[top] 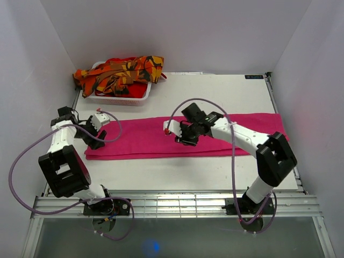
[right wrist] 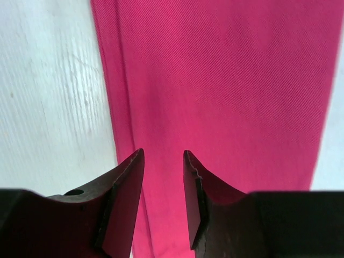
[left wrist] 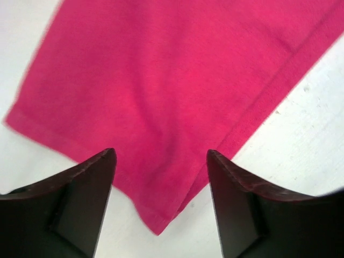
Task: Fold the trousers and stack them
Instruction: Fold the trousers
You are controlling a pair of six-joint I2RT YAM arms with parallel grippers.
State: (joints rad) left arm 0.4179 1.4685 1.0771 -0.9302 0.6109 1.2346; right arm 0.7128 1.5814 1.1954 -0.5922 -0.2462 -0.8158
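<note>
The magenta-pink trousers lie flat in a long strip across the middle of the table. My left gripper hovers at the strip's left end. In the left wrist view it stands wide open over a corner of the pink cloth, holding nothing. My right gripper hangs over the strip's middle. In the right wrist view it is open by a narrow gap above the pink cloth, with nothing between its fingers. The orange camouflage trousers lie crumpled in the basket.
A white slotted basket stands at the back left of the white table. White walls close in the table on three sides. Each arm trails a loose cable over the table.
</note>
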